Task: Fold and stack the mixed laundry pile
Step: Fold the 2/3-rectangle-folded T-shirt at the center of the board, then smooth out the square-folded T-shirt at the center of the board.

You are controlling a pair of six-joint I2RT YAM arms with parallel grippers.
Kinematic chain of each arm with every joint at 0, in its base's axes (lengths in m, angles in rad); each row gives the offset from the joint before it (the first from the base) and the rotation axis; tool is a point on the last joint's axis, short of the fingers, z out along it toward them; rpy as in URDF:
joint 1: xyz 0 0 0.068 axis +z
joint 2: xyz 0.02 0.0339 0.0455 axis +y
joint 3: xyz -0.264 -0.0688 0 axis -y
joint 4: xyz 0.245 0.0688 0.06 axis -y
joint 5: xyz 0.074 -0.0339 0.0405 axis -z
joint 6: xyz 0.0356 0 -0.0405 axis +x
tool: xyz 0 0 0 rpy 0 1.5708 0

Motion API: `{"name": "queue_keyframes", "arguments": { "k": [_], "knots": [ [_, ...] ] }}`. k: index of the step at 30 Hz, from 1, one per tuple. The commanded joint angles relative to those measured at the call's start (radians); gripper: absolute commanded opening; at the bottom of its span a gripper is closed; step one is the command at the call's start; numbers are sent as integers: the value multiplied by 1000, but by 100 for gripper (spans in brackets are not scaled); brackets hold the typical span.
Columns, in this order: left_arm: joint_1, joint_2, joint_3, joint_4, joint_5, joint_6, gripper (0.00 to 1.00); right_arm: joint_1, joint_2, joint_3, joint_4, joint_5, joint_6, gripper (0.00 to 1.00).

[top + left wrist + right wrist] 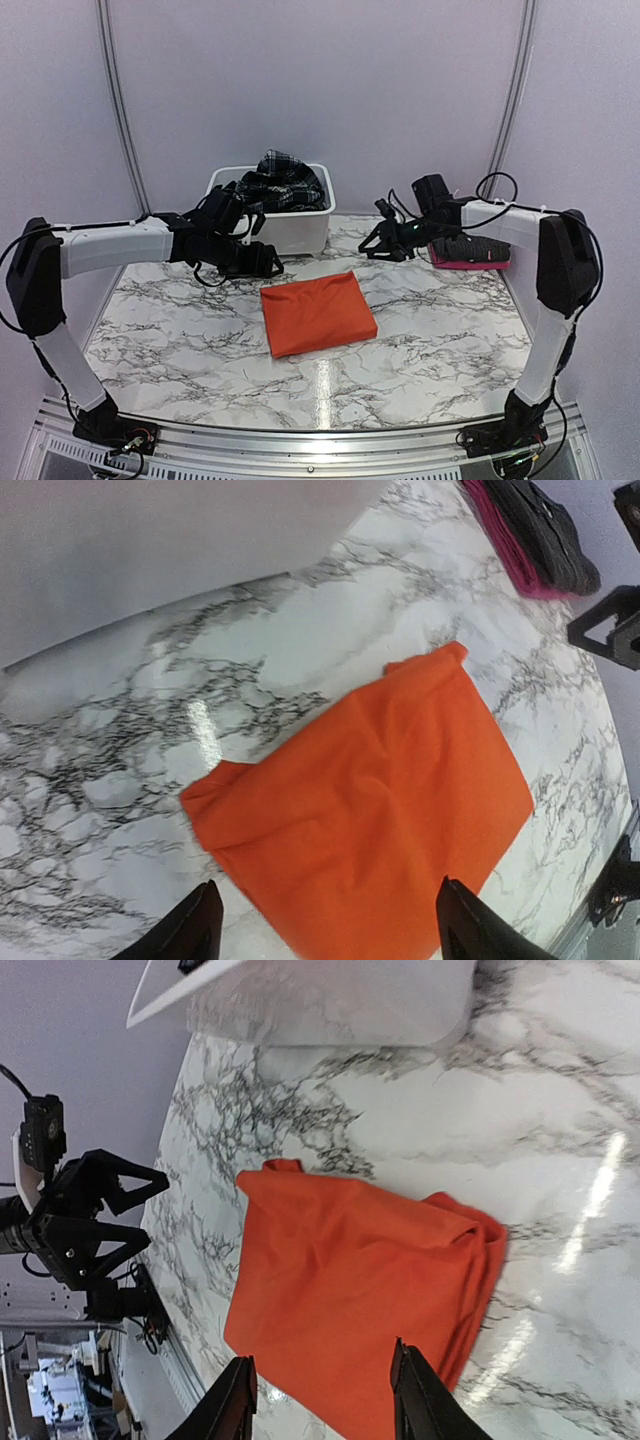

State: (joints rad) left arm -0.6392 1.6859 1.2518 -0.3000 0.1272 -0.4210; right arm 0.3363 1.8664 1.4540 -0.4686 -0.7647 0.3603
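The orange T-shirt (pixel 317 313) lies in the middle of the marble table (pixel 170 340), folded into a flat, neat shape with four sides, turned a little so its edges do not line up with the table edge. It is bright orange all over and mostly smooth. The plaid skirt (pixel 282 180) is black and white and sits bunched up in the white tub (pixel 300 232) at the back, poking up over the rim. The dark grey cloth (pixel 470 247) lies folded at the back right of the table, on top of a pink piece (pixel 472 265). The left pincer (pixel 262 262) hangs in front of the tub, near the back left corner of the shirt. The right pincer (pixel 378 245) hangs near the back right corner, just beside the grey cloth. Only the top view shows the skirt and both whole arms. The left wrist view looks down on the shirt up close and shows soft creases and small bumps of cloth at two corners. It also shows that the left pincer's two fingers (pixel 195 932) are spread wide with nothing between them, above the shirt. The right wrist view shows what the top view hides: one edge of the shirt is thick, with several layers folded over each other. There the right pincer's fingers (pixel 413 1395) are also apart and hold nothing, and the left pincer shows off to one side, away from the shirt
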Motion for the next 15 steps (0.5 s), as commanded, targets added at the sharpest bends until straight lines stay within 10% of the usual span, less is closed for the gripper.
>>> {"name": "queue_keyframes", "arguments": {
  "k": [1, 15],
  "knots": [
    [-28, 71, -44, 119, 119, -53, 70, 113, 78, -16, 90, -70, 5, 42],
    [26, 378, 21, 288, 96, -187, 44, 141, 339, -15, 186, -75, -6, 39]
  ]
}}
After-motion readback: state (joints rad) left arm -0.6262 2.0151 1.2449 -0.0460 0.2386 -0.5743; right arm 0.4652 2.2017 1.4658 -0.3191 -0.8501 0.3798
